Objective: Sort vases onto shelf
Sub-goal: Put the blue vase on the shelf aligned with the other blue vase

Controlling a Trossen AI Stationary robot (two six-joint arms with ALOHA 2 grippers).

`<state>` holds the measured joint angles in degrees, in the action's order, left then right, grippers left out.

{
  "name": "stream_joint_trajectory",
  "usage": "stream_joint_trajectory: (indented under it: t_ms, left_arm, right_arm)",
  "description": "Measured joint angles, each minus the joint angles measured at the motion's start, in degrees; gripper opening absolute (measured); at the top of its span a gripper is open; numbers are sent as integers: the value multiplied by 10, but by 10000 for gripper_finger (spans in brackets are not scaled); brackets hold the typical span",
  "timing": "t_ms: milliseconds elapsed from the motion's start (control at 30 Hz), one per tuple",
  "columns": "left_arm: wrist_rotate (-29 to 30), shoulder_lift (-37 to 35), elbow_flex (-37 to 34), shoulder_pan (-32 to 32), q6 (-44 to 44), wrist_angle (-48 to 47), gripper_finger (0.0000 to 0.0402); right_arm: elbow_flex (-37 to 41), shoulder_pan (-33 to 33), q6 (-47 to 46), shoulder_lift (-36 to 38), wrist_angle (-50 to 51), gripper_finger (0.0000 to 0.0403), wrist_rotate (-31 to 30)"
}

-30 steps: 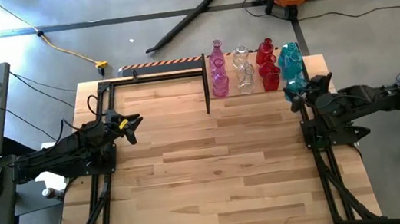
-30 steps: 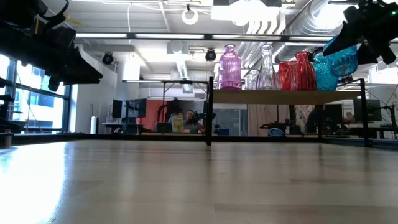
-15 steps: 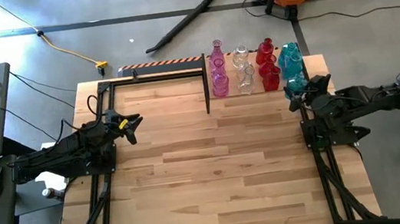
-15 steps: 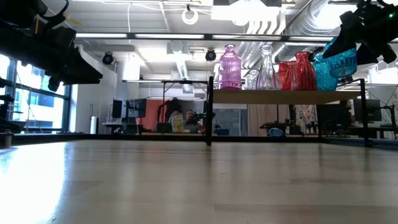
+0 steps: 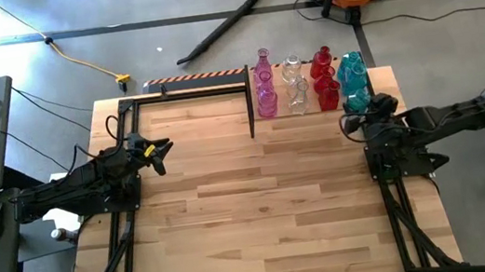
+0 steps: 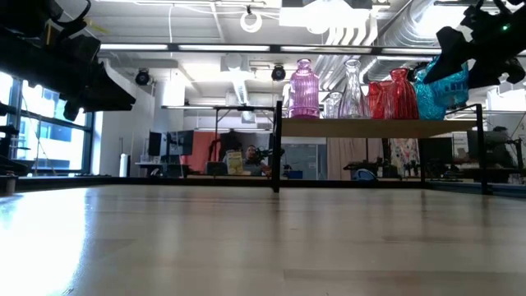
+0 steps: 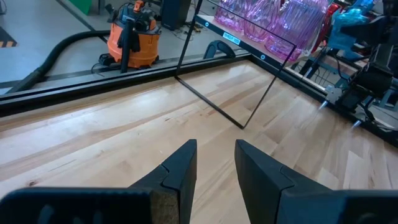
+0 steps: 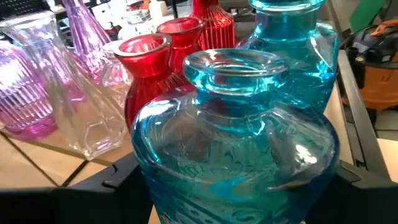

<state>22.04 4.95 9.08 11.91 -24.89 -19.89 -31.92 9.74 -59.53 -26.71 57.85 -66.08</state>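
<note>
**Entry: squat teal vase brought to the shelf's right end**

- Left gripper (image 5: pixel 166 152) — unchanged, waiting at the table's left edge, fingers spread, empty
- Raised light-wood shelf with black posts (image 5: pixel 309 109) — bears pink, clear and red glass vases in rows (image 5: pixel 296 85)
- Squat teal glass vase (image 8: pixel 233 143) — over the last second shifted inward to just beside the taller teal one, at the shelf's right end
- Right gripper (image 5: pixel 353 122) — fingers clasped round it, not yet released; placement looks nearly done
- Writing — none legible
</note>
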Motion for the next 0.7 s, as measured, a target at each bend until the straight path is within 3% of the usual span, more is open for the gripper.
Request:
stream_joint_trajectory:
  t_ms: [300, 700]
  left_arm:
    - [0, 0, 0, 0, 0, 0, 101]
    - [0, 0, 0, 0, 0, 0, 101]
  right_arm:
    - [0, 0, -64, -22, 48, 281, -14]
    - [0, -7, -80, -50, 55, 281, -44]
